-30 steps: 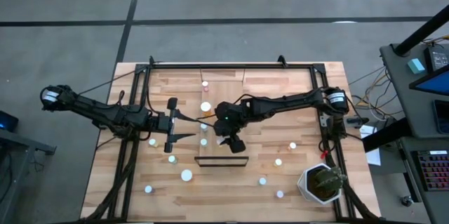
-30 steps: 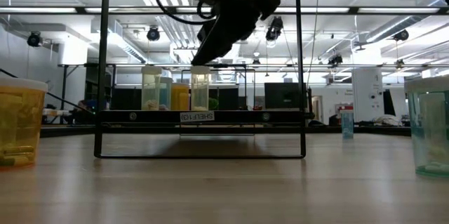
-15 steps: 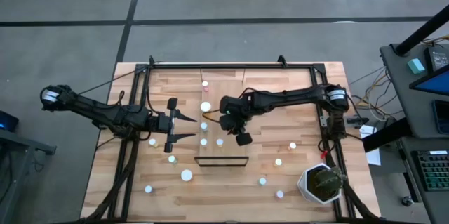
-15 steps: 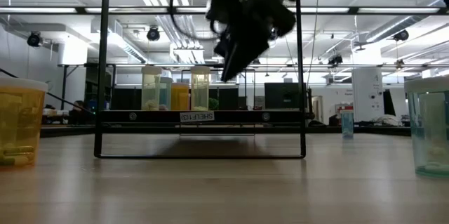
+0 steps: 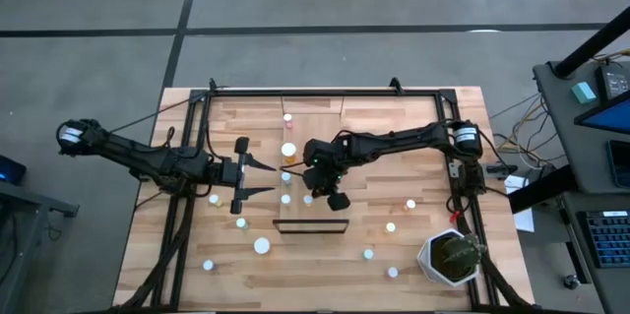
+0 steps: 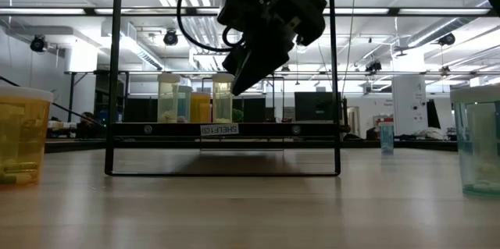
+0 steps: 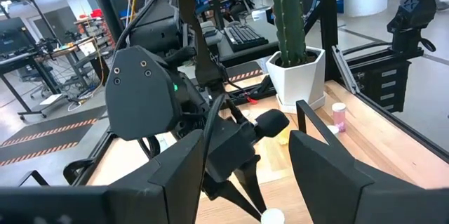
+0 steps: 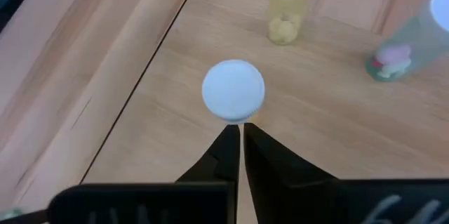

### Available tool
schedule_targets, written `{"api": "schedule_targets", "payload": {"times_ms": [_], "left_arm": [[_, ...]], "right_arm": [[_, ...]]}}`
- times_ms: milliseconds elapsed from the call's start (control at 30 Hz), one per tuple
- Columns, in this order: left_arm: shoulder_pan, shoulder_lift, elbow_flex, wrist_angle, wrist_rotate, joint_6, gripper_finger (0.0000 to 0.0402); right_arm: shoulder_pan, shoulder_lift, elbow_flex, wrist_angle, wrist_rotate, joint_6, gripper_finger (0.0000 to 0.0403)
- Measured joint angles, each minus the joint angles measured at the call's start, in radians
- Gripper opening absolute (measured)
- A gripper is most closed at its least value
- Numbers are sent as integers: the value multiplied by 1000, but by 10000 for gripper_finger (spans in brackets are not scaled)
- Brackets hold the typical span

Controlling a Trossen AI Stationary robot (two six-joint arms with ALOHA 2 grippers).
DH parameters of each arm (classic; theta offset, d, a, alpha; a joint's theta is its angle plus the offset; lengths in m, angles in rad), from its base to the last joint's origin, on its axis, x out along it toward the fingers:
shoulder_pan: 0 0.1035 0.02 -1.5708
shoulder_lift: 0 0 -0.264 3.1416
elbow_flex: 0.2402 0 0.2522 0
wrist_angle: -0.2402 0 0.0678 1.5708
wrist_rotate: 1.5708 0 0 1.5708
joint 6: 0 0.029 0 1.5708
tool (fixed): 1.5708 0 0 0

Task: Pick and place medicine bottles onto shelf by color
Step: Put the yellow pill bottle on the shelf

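Observation:
The shelf (image 5: 325, 127) is a light plank in the middle of the table, with a dark rail (image 5: 310, 225) at its near end. Several white-capped medicine bottles stand in a row on it (image 5: 288, 150), and others are scattered over the table (image 5: 261, 245). My right gripper (image 8: 237, 134) is shut with nothing between its fingers. It slants down over the shelf, its tips right beside the white cap of one bottle (image 8: 233, 100) (image 5: 308, 199). My left gripper (image 5: 261, 177) hangs open and level at the shelf's left, holding nothing. My right gripper comes at the bottle slanting down from the table's right. Its shut fingertips (image 8: 231, 131) stand at the rim of the white cap (image 8: 233, 117). I cannot tell whether they touch it. The bottle stands upright on the shelf.
A yellowish bottle (image 8: 289, 6) and a clear greenish one (image 8: 403, 48) stand close beyond the cap. A potted cactus (image 5: 451, 257) sits at the near right corner. In the low view an orange bottle (image 6: 23, 136) and a greenish one (image 6: 478, 140) stand close to the camera.
My right gripper is still close by the white-capped bottle on the shelf. Its fingers have come together, and it has sunk a little toward the cap.

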Motion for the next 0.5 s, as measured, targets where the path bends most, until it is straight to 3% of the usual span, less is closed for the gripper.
{"api": "schedule_targets", "payload": {"times_ms": [500], "left_arm": [[0, 0, 0, 0, 0, 1, 194]], "right_arm": [[8, 4, -1, 16, 0, 11, 12]]}}
